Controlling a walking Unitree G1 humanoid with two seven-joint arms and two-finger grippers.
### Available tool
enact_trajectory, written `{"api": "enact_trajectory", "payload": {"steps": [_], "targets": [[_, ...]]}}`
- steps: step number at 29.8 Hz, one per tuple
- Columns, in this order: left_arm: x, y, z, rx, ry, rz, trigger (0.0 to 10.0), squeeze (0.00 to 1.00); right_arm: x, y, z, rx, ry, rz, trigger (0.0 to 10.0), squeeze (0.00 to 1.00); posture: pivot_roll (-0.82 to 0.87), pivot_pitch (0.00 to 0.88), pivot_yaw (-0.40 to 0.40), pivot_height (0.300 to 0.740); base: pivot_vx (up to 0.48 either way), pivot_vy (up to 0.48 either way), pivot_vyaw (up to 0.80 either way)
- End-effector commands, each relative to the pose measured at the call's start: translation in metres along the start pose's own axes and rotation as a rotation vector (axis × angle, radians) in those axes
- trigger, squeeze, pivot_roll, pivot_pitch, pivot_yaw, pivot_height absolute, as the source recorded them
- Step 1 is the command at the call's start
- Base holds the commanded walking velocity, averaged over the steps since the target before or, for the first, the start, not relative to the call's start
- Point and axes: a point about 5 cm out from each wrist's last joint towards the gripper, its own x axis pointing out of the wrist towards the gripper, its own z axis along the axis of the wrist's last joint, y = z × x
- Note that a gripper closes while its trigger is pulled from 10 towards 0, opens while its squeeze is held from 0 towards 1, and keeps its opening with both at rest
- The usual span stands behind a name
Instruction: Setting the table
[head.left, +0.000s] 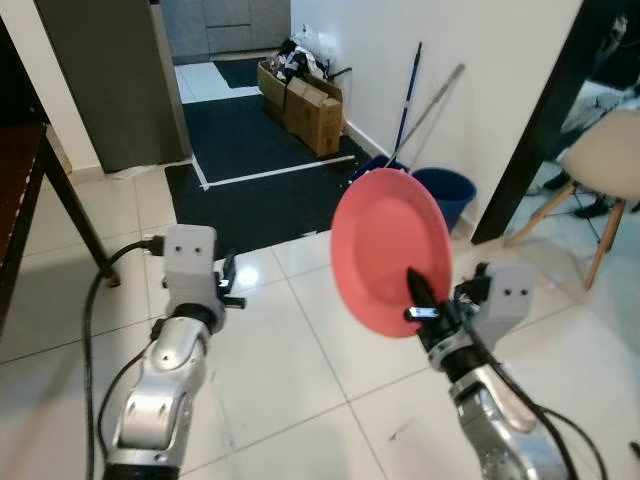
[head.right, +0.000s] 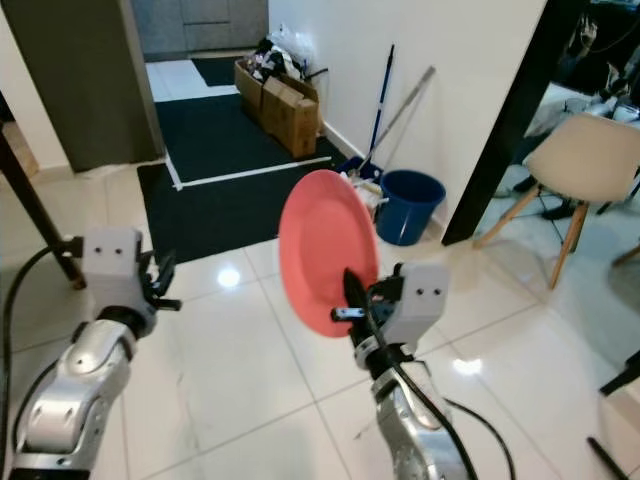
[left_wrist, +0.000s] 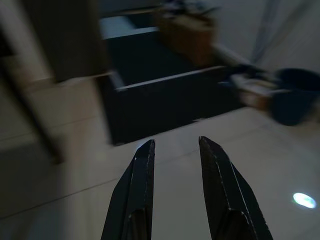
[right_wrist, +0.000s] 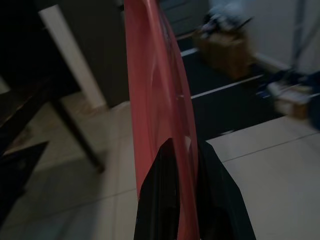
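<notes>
1. Progress check: I'd call this early days. The right gripper (head.left: 420, 300) has its two black fingers pinched on the lower rim of a pink plate (head.left: 390, 250), one finger on each face, so the plate stands on edge out in front of the robot at about 1 o'clock, up off the white tiled floor (head.left: 300, 340).

2. The plate isn't on any table yet. What looks like a dark table (head.left: 20, 190) with a slanted leg sits at about 10 o'clock, well apart from the plate. My guess is the carry and the set-down are both still to do.

3. The left gripper (left_wrist: 175, 150) is empty, fingers parted with a clear gap, nothing between them, held out over the floor at about 11 o'clock.

4. Head count:
   - plates: one
   - grippers: two, one loaded, one free
   - blue bucket (head.left: 445, 192): one, against the wall at 1 o'clock, with what look like two mop or broom handles (head.left: 408, 100) leaning above it
   - cardboard boxes (head.left: 305, 105): a couple, farther back near 12 o'clock, beside a black mat (head.left: 250, 170)
   - pale chair (head.left: 605, 160): one, at 2 o'clock

5. No cutlery, cups or other tableware that I can spot, so plenty of the setting is likely left.
</notes>
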Motion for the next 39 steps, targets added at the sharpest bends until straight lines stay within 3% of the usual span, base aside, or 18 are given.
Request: {"api": "enact_trajectory", "payload": {"steps": [1, 6, 22, 39], "targets": [[-0.002, 0.004, -0.005, 0.010, 0.023, 0.025, 10.0, 0.00, -0.003, -0.006, -0.005, 0.003, 0.024, -0.017, 10.0, 0.00, 0.04, 0.125, 0.036, 0.740, 0.480, 0.000, 0.00], [-0.003, 0.016, -0.005, 0.016, 0.026, 0.074, 10.0, 0.00, -0.003, -0.002, -0.009, 0.011, 0.046, 0.013, 10.0, 0.00, 0.05, 0.129, 0.023, 0.740, 0.480, 0.000, 0.00], [-0.001, 0.009, -0.002, 0.012, 0.024, 0.055, 10.0, 0.00, -0.002, 0.000, -0.008, 0.024, 0.034, 0.018, 10.0, 0.00, 0.04, 0.131, 0.042, 0.740, 0.480, 0.000, 0.77], [0.003, 0.006, -0.003, 0.011, 0.028, 0.035, 10.0, 0.00, -0.003, 0.012, -0.006, 0.095, 0.020, 0.113, 10.0, 0.00, 0.04, 0.115, 0.061, 0.740, 0.480, 0.000, 0.00]]}}
